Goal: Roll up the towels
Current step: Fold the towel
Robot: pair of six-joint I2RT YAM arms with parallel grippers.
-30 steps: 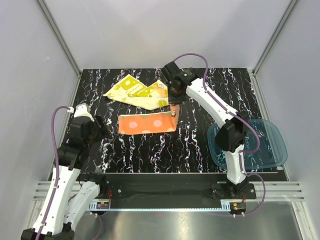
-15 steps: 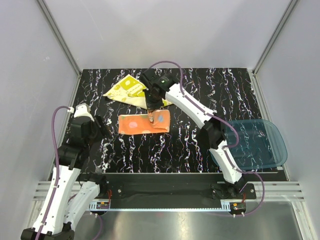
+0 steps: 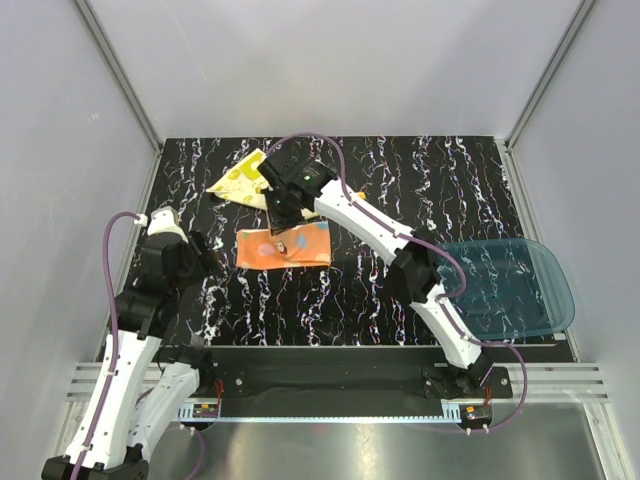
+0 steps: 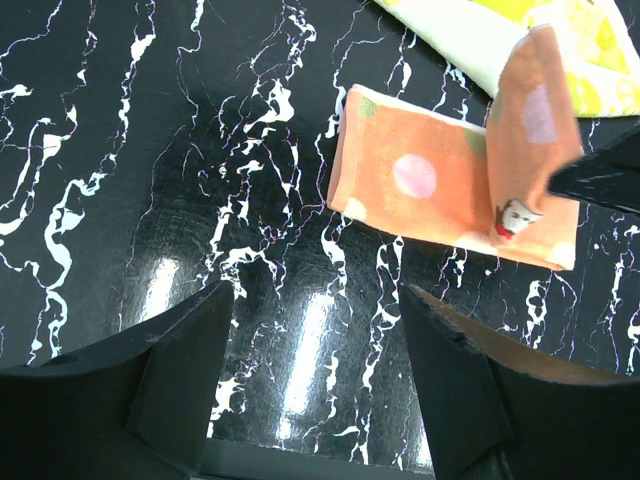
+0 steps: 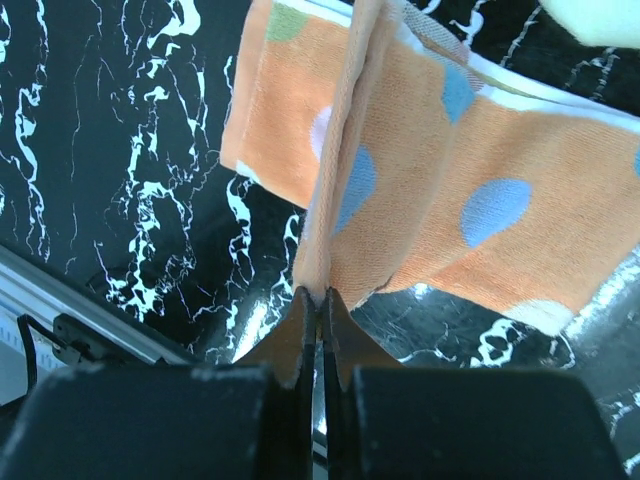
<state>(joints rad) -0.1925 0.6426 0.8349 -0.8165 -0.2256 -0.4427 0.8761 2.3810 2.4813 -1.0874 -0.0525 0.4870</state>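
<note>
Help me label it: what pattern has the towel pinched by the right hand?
Orange towel, light-blue and pale polka dots; clearest in right wrist view.

From above, the right arm (image 3: 355, 212) hid part of the yellow towel (image 3: 238, 180). The left wrist view's top edge cut that towel off. The right wrist view's edge cut off the orange towel (image 5: 540, 140).

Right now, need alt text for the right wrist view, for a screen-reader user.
The right pincer, shut, pinches an edge of the orange towel and holds it up as a raised fold. The rest of the towel, dotted blue and pale, lies flat on the black, white-veined table.
</note>
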